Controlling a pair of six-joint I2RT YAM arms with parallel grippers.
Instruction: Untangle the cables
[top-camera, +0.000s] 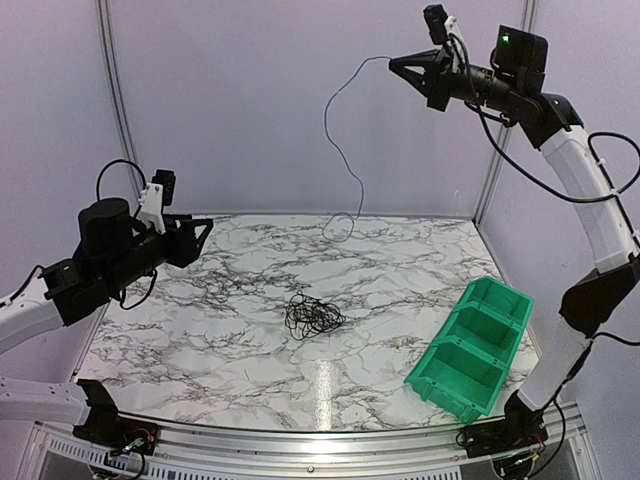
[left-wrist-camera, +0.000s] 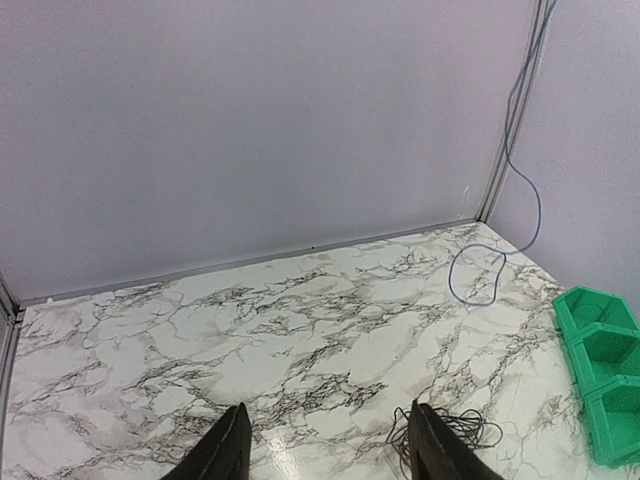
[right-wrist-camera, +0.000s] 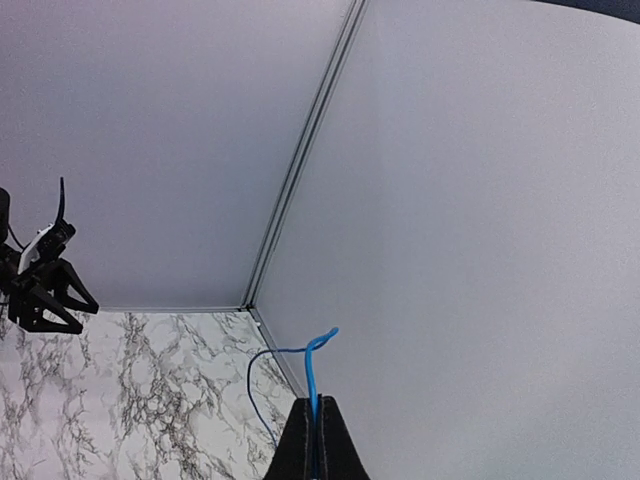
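The right gripper (top-camera: 392, 64), raised high, is pinched closed on 1 blue cable (right-wrist-camera: 313, 372), which hangs down to a loop in the air above the bench. The left gripper (left-wrist-camera: 328, 452) hovers empty over the bench's left side, jaws apart. A black cable tangle (top-camera: 312, 316) lies at mid-bench, well apart from the green bin (top-camera: 478, 345) on the right.

Looked like a robotics lab cell: enclosed by plain white panel walls (top-camera: 250, 100) on metal posts (top-camera: 112, 100), marble-print counter (top-camera: 200, 330), aluminium mounting rail (top-camera: 300, 445).
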